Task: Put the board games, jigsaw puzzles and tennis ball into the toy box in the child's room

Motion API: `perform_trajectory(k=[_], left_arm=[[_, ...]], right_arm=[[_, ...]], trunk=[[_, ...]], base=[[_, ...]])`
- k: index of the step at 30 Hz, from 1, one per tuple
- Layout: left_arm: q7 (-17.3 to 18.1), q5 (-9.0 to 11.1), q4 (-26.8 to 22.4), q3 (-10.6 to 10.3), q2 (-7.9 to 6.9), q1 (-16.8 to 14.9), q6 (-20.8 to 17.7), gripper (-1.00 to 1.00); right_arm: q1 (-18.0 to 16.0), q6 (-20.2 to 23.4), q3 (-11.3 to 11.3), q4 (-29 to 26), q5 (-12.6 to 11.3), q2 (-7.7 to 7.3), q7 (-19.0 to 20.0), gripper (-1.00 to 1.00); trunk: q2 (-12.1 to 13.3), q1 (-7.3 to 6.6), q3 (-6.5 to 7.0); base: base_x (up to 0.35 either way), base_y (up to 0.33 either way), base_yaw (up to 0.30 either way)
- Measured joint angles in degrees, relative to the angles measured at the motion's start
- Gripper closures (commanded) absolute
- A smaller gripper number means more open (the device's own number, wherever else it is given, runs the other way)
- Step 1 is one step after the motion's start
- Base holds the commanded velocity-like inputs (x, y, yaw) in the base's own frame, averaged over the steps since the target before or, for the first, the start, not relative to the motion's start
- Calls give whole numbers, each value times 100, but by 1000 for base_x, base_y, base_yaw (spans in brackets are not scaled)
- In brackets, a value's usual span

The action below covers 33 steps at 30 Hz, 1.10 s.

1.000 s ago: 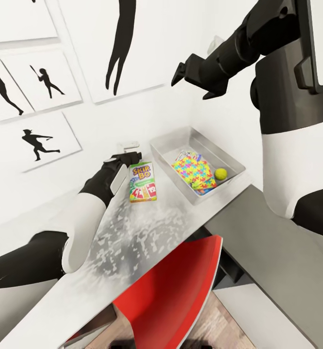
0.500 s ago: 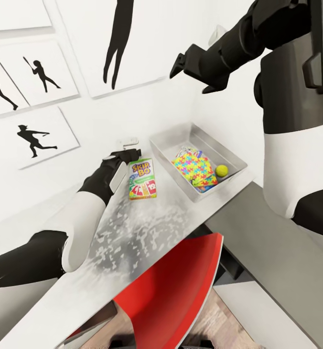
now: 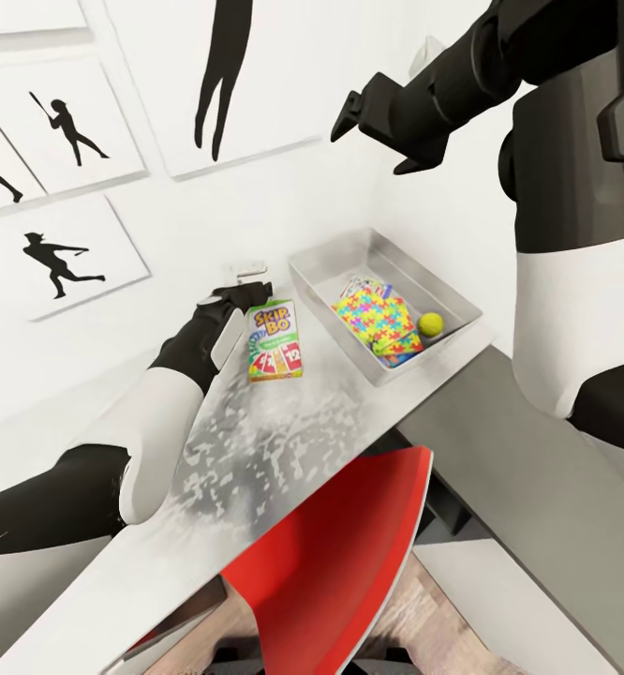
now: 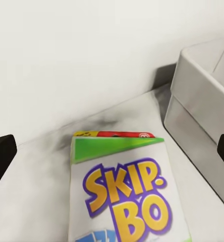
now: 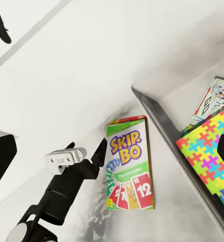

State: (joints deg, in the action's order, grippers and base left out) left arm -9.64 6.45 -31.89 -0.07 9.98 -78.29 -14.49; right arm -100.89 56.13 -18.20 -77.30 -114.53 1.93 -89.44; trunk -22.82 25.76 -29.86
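The Skip-Bo box [image 3: 274, 340] is flanked, ungripped, by the wide-spread left hand [image 3: 247, 292] on the tabletop [image 3: 284, 431]; the right hand's [image 3: 349, 117] spread cannot be told.

Legible print is confined to two items. The board game box [image 3: 274, 340] lying flat on the table [image 3: 284, 441] carries the title "SKIP-BO" in large yellow letters outlined in purple, on a white field beneath a green band; the same title reads plainly in the left wrist view [image 4: 127, 196] and the right wrist view [image 5: 128, 164]. Below the title, printed card art shows the number "12" on a red card, with further numerals beside it too small to read. A small line of text under the title cannot be made out. Inside the toy box [image 3: 335, 255], another box cover [image 5: 213, 103] shows lettering that cannot be read with confidence.
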Motion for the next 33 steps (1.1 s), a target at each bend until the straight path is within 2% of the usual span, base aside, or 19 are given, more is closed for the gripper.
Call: perform_trajectory(k=[22,33], left_arm=[[-4,5,-1,14,0,-61,267,-100],[-14,7,-1,23,0,-61,568,-100]], right_arm=[[-26,-4,8,-1,-11,-11,0,-100],[-128,-4,8,3,-19,-25,0,-100]], trunk=[[0,0,-208],[0,0,-313]], base=[[0,0,0],[0,0,0]])
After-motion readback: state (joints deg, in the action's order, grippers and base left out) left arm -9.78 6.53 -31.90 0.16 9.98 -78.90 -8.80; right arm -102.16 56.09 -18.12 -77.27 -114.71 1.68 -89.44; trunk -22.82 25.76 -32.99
